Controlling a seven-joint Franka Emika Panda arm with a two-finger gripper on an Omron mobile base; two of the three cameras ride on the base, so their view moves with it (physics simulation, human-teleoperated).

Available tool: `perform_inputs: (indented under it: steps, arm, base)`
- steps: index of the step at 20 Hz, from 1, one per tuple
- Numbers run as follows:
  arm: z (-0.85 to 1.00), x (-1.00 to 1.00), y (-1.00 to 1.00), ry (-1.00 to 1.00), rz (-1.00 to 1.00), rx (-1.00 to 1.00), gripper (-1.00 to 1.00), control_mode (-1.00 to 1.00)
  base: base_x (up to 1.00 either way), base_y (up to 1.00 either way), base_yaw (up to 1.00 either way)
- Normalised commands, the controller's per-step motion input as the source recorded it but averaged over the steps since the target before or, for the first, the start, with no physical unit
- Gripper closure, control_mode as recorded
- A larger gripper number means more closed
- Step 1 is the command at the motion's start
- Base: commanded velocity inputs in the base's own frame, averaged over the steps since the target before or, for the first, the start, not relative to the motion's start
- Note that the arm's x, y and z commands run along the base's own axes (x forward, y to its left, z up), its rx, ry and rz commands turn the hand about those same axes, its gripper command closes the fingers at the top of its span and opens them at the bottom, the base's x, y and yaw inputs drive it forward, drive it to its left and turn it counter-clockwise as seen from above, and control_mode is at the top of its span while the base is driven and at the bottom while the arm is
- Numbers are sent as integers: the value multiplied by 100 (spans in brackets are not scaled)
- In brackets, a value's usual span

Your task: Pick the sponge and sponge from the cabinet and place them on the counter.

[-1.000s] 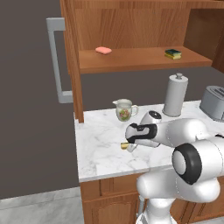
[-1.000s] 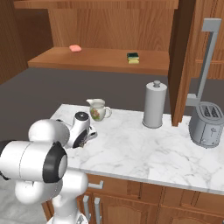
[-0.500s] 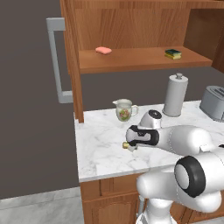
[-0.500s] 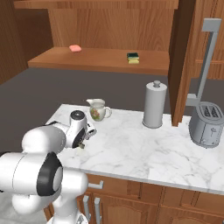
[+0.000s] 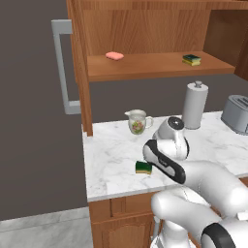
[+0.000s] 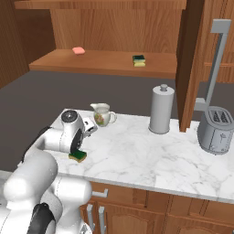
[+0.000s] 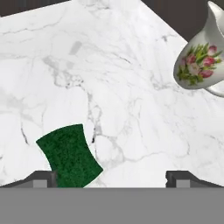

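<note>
Claw now spread wide, sponge released and lying flat on the counter near the floral jug; arm lifting away.

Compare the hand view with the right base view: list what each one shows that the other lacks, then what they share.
Hand view alone: the open gripper, its fingertips set wide apart, and the nearer sponge's green top seen from straight above.

Right base view alone: the second sponge and pink block on the cabinet shelf, the paper towel roll, and the toaster.

Both: the sponge on the counter, the floral jug, and the marble counter.
</note>
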Motion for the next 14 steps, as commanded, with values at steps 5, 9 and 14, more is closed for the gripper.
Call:
perform_inputs:
  steps: [5,9,14]
  arm:
    - [20,-1,-3,-5,-19,-3,-100,-100]
    - [1,0,-14,0,-26,6,-100,-100]
    - [25,-6,-23,0,-25,14,-100,-100]
  base:
    - [0,0,0]
    - [0,0,0]
    - [0,0,0]
